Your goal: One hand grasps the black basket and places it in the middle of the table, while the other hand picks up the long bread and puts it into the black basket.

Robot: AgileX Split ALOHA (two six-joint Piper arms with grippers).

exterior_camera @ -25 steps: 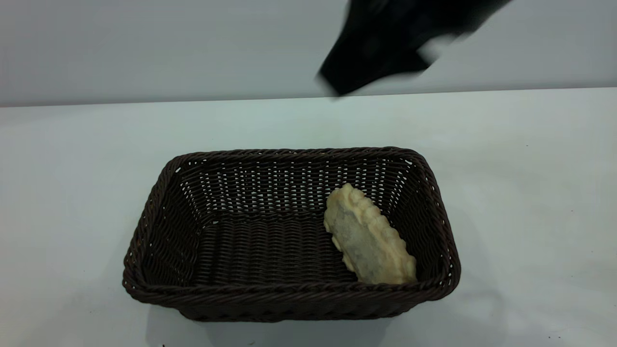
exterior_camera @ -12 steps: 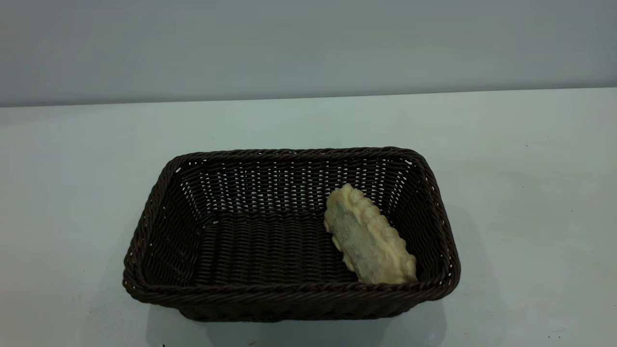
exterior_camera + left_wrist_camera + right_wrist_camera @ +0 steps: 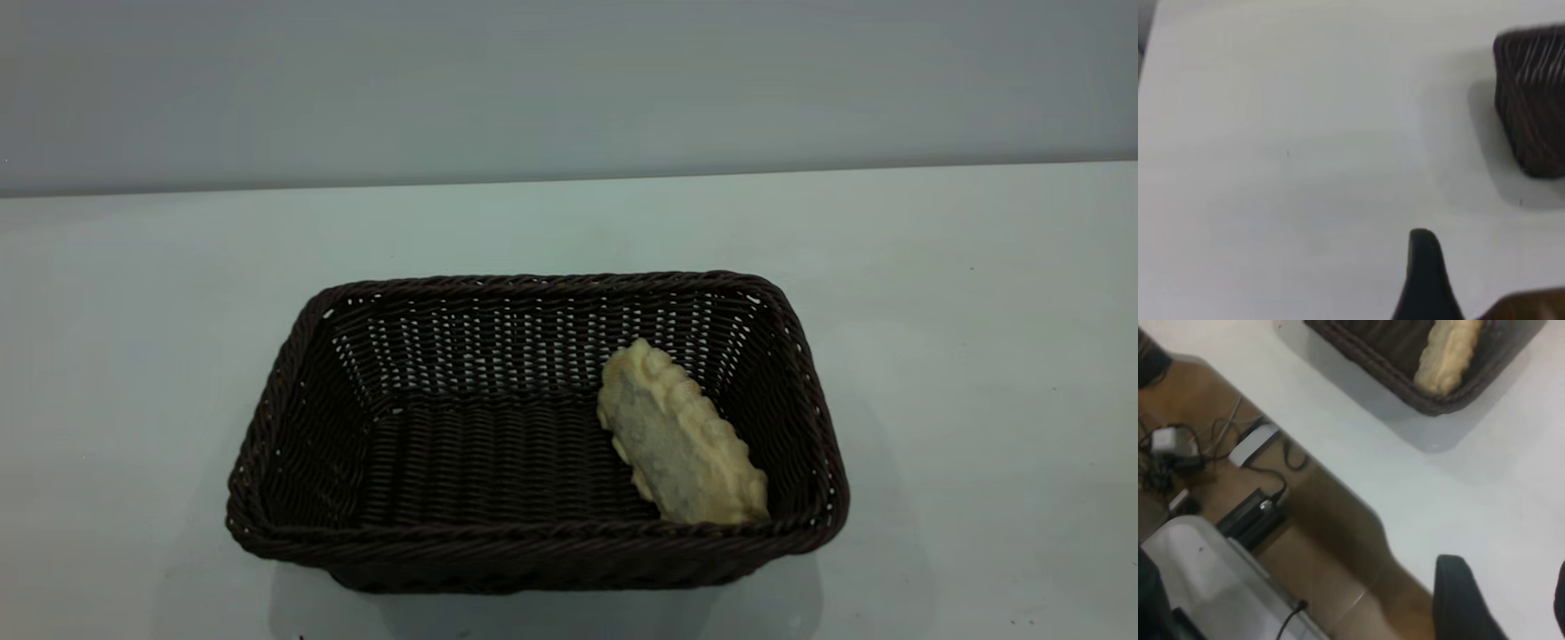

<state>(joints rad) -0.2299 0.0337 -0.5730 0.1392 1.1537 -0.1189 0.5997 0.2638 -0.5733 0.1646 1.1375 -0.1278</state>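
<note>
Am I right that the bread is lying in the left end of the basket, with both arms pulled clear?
Not quite. The bread lies in the right end of the basket, leaning on its right wall; the exterior view shows it. The rest holds: no arm is over the basket there, and neither wrist view shows a claw near it.

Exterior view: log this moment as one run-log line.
dark woven wicker basket: mid-table | pale oblong ridged bread: inside basket, right end, touching nothing else | both pincers: absent from exterior view, holding nothing
</note>
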